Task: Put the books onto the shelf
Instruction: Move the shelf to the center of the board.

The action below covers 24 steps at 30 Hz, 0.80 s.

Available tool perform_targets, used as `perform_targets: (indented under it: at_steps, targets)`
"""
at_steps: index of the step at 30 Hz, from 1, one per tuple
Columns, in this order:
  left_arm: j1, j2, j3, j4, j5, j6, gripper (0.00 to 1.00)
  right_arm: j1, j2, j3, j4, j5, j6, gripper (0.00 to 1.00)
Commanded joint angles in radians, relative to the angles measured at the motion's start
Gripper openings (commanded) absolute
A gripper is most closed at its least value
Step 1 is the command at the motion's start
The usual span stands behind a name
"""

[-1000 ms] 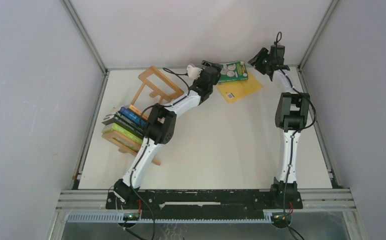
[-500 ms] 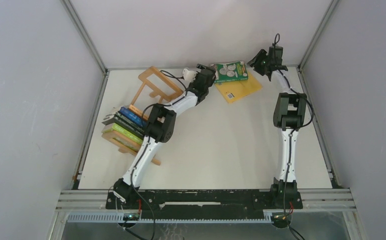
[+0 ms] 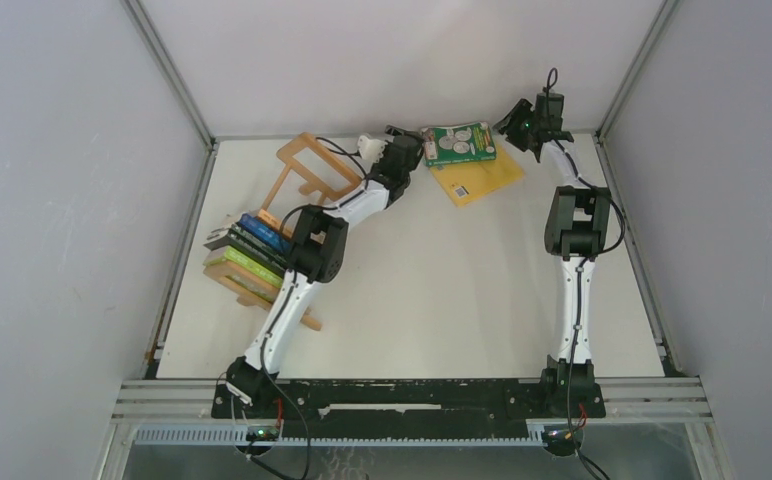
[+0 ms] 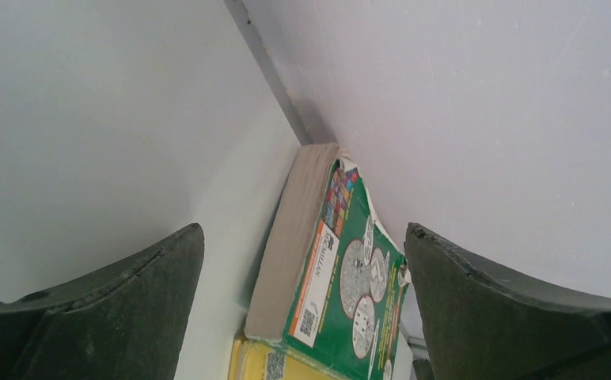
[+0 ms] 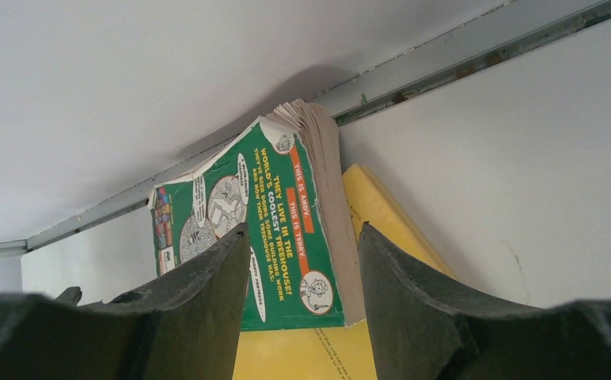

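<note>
A green book with white circles (image 3: 459, 143) lies against the back wall, partly on a yellow-orange book (image 3: 482, 178). My left gripper (image 3: 409, 148) sits just left of the green book, open, facing its page edge (image 4: 298, 229). The green cover (image 4: 354, 277) and a corner of the yellow book (image 4: 259, 360) show between its fingers. My right gripper (image 3: 522, 122) is at the green book's right end, open. Its fingertips frame the cover (image 5: 282, 206) over the yellow book (image 5: 381, 210), gripping nothing. Several books (image 3: 252, 248) stand leaning in the light-wood shelf (image 3: 310, 165) at left.
The back wall and its metal rail (image 5: 461, 67) run right behind the two loose books. The left arm's elbow (image 3: 317, 245) hangs beside the shelf. The side walls close in the table (image 3: 442, 290) at left and right.
My left gripper has drawn back to the left along the back wall. The green book has stayed in place, and my right gripper has hardly moved.
</note>
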Motion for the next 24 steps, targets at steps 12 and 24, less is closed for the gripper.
perform_targets:
  at_steps: [12, 24]
  targets:
    - [0.058, -0.107, -0.170, 0.101, -0.003, -0.007, 1.00, 0.008, 0.016, 0.053, 0.016, 0.001, -0.001, 0.60]
    - [0.091, -0.166, -0.285, 0.141, -0.014, -0.001, 1.00, 0.010, 0.018, 0.052, 0.012, -0.004, 0.002, 0.60]
